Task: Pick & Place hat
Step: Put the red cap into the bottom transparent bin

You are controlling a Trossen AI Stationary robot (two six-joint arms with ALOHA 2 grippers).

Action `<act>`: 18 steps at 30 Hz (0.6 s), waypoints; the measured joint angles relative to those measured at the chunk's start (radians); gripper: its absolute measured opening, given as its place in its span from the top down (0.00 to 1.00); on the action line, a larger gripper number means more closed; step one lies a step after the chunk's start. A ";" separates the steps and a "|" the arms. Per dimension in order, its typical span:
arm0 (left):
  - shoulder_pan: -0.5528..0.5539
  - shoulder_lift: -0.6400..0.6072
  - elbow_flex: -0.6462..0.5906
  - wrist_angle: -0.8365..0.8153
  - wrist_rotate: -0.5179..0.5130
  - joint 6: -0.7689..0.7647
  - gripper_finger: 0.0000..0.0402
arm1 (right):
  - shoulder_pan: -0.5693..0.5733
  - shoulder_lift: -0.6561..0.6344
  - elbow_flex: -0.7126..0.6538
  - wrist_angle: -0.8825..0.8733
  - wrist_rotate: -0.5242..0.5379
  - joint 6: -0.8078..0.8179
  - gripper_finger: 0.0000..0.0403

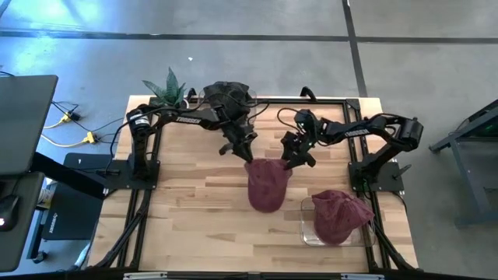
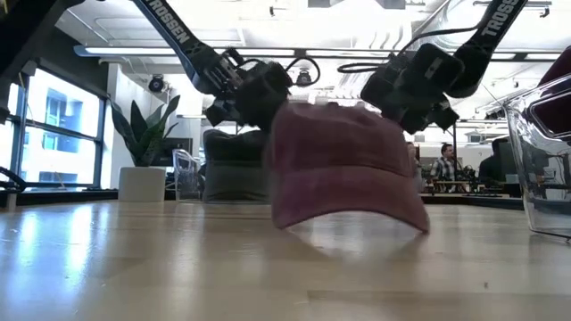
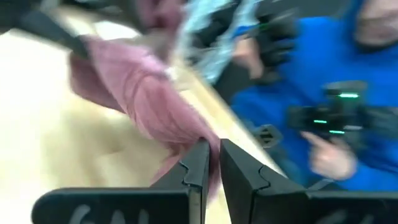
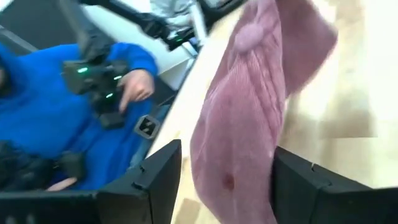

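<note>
Left pincer (image 3: 210, 163) pinches the rear rim of the maroon corduroy cap (image 1: 267, 185) mid-bench; right pincer (image 4: 227, 180) straddles its crown, fingers spread. A thin rim pinch could slip, leaving the cap short of the clear plastic bin (image 1: 305, 225).

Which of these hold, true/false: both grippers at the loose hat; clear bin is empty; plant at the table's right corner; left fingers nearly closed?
1. Both the left gripper and right gripper are at the loose hat. True.
2. The clear bin is empty. False: a second maroon hat sits in it.
3. The plant is at the right far corner. False: left far corner.
4. Left fingers are nearly closed. True.
</note>
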State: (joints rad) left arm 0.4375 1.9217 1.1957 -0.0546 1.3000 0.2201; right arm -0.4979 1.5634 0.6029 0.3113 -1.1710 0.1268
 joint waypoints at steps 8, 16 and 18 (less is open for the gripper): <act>-0.020 0.001 0.023 0.079 -0.257 -0.046 0.90 | -0.005 -0.148 0.000 -0.208 0.313 -0.133 0.50; -0.019 0.001 0.098 0.050 -0.251 -0.082 0.62 | 0.080 -0.202 0.000 -0.265 0.475 -0.132 0.43; -0.019 0.001 0.100 0.046 -0.287 -0.112 0.55 | 0.103 -0.202 0.000 -0.271 0.534 -0.150 0.41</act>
State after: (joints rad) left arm 0.4183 1.9228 1.2957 -0.0087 1.0129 0.1077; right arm -0.3949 1.3609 0.6029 0.0404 -0.6371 -0.0229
